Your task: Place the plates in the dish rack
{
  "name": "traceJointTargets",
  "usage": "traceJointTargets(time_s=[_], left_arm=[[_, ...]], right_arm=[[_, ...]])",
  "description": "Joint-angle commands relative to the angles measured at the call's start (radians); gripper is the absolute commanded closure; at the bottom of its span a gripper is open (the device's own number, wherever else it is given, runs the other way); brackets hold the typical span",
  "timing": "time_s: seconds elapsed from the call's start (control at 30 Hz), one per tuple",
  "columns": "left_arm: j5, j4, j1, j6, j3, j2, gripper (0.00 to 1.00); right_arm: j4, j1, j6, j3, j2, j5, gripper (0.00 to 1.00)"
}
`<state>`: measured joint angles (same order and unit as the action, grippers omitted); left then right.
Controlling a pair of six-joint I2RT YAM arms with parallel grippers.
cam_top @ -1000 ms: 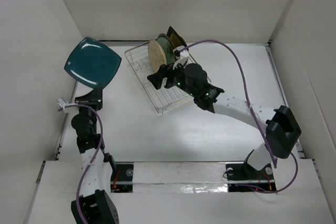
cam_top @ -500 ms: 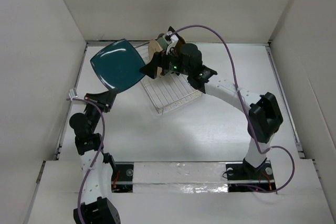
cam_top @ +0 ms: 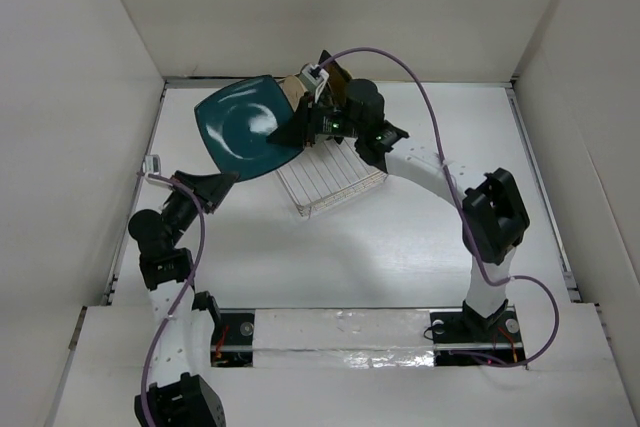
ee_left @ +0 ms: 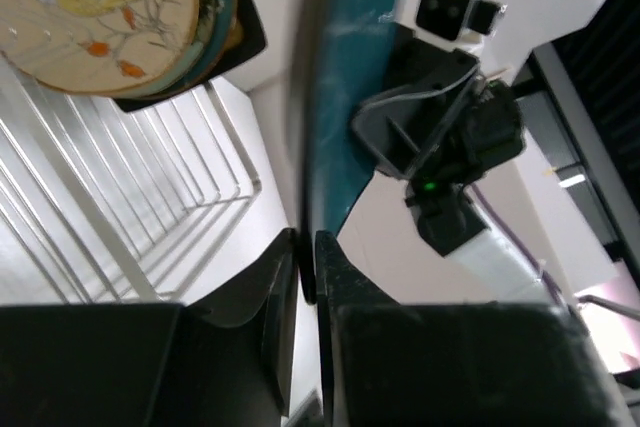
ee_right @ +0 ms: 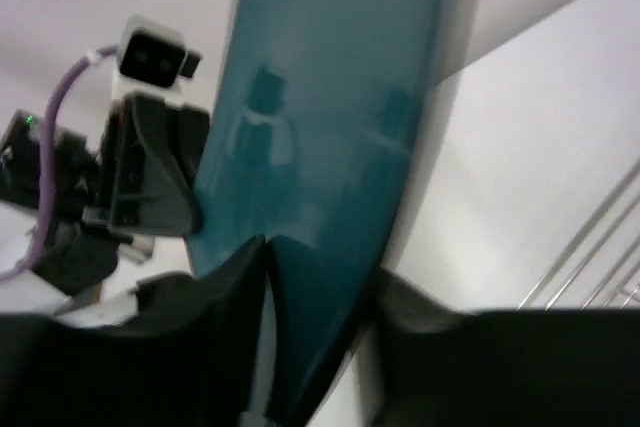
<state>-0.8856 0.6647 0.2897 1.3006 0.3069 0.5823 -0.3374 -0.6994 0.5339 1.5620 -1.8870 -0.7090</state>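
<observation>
The left tool (ee_left: 307,247) was clamped shut on the near edge of the teal square plate (cam_top: 245,132), which was held tilted above the tabletop (cam_top: 400,237), overlapping the dish rack's (cam_top: 335,175) left end. The right tool (ee_right: 320,265) straddled the plate's opposite edge, one finger on each face. Whether it gripped could not be told. Beyond, the cream patterned round plate (ee_left: 100,2) stood at the rack's far end.

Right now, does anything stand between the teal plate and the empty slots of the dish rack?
Only the right gripper, straddling the rack-side rim of the teal plate; the left gripper grips the opposite rim. The dish rack has bare near rows; the cream plate and others stand at its far end.
</observation>
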Motion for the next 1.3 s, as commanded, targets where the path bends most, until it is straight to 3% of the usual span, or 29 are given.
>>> traceJointTargets(time_s=[0.0, 0.07, 0.13, 0.2, 0.23, 0.33, 0.43, 0.6, 0.73, 1.03, 1.27], left_arm=[[-0.084, 0.161, -0.015, -0.053, 0.061, -0.024, 1.0], [-0.081, 0.087, -0.015, -0.09, 0.057, -0.027, 1.0], [-0.076, 0.023, -0.015, -0.17, 0.064, -0.036, 1.0], [-0.066, -0.106, -0.015, -0.248, 0.101, -0.042, 0.8], [-0.059, -0.149, -0.015, -0.324, 0.113, -0.048, 0.64], [-0.009, -0.316, -0.015, -0.441, 0.172, -0.079, 0.39], [0.086, -0.517, -0.052, -0.625, 0.251, -0.102, 0.26], [0.304, -0.747, -0.144, -0.845, 0.325, -0.136, 0.16], [0.434, -0.827, -0.26, -0.899, 0.325, -0.179, 0.13], [0.366, -0.743, -0.302, -0.913, 0.27, -0.203, 0.09], [0.327, -0.718, -0.302, -0.903, 0.247, -0.214, 0.04]], right_arm=[[-0.142, -0.005, 0.058, 0.003, 0.009, -0.062, 0.7], [-0.181, 0.004, 0.098, -0.026, 0.022, -0.047, 0.89], [-0.187, 0.005, 0.104, -0.056, 0.049, -0.011, 0.99], [-0.163, 0.017, 0.098, -0.065, 0.081, 0.047, 1.0], [-0.146, 0.026, 0.077, -0.062, 0.092, 0.065, 1.0], [0.001, 0.026, -0.022, -0.005, 0.13, 0.187, 1.0], [0.181, 0.026, -0.131, 0.085, 0.143, 0.371, 1.0], [0.409, 0.026, -0.238, 0.236, 0.103, 0.661, 1.0], [0.497, 0.014, -0.3, 0.348, 0.031, 0.808, 1.0], [0.722, -0.018, -0.394, 0.7, -0.216, 1.069, 1.0], [0.808, -0.038, -0.41, 0.849, -0.33, 1.089, 1.0]])
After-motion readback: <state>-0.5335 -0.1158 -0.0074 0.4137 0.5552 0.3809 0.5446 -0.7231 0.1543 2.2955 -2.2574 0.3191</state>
